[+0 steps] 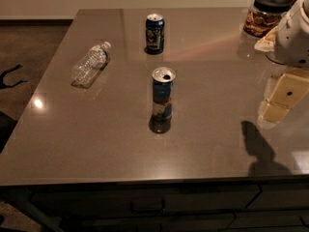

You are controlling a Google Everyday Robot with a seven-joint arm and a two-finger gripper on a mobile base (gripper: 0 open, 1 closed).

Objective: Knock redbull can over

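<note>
Glossy brown counter (96,144): slim redbull can (162,99) upright center, squat dark can (155,34) behind, crinkly plastic bottle (91,64) upper left; gripper (282,98) far right, can't tell its grip.

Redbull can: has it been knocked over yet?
No, the redbull can stands upright, its open top showing, and the hand is well apart from it at the view's right edge.

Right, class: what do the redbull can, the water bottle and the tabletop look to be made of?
The redbull can: likely metal, shiny silver top. The water bottle: clear plastic, see-through. The tabletop: glossy stone or laminate, mirroring lights. The gripper hangs at the right edge, apart from the can.
</note>
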